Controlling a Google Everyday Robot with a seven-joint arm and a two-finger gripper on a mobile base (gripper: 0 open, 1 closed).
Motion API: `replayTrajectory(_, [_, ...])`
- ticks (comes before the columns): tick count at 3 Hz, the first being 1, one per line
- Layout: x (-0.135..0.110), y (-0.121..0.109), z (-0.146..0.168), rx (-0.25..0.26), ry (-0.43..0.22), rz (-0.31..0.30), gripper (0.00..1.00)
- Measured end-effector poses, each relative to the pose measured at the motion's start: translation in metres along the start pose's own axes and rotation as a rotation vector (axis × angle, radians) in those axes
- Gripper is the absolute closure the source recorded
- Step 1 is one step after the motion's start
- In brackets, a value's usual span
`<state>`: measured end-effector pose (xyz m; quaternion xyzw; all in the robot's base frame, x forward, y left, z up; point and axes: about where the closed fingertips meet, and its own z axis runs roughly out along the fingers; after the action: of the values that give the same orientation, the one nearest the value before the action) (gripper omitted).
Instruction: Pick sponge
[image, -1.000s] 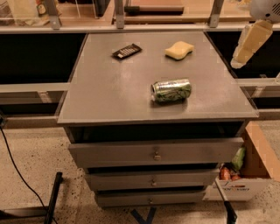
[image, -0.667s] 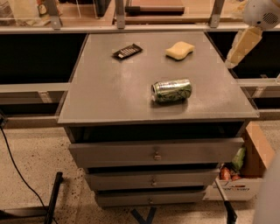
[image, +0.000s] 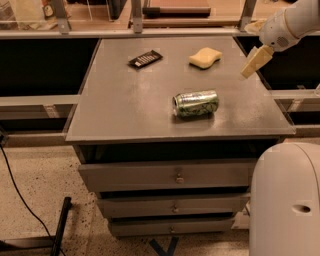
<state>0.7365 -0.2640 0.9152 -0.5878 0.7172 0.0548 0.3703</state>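
Note:
The sponge (image: 205, 57) is a small pale yellow pad with a pinched waist, lying flat on the far right part of the grey cabinet top (image: 125, 100). My gripper (image: 254, 62) hangs from the white arm at the upper right, above the top's right edge. It is to the right of the sponge and apart from it, holding nothing.
A green can (image: 195, 103) lies on its side in the middle of the top, nearer than the sponge. A black wrapped snack bar lies at the far left. Drawers (image: 175, 175) face me below. Part of my white arm (image: 285, 200) fills the lower right corner.
My gripper has moved left and slightly down, from beyond the right edge to over the cabinet's right side, closer to the sponge. The objects on the top have not moved.

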Motion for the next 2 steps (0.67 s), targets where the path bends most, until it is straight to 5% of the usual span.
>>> replayTrajectory(1, [0.000, 0.000, 0.000, 0.000, 0.000, 0.000, 0.00])
replayTrajectory(2, [0.003, -0.015, 0.007, 0.053, -0.020, 0.066, 0.00])
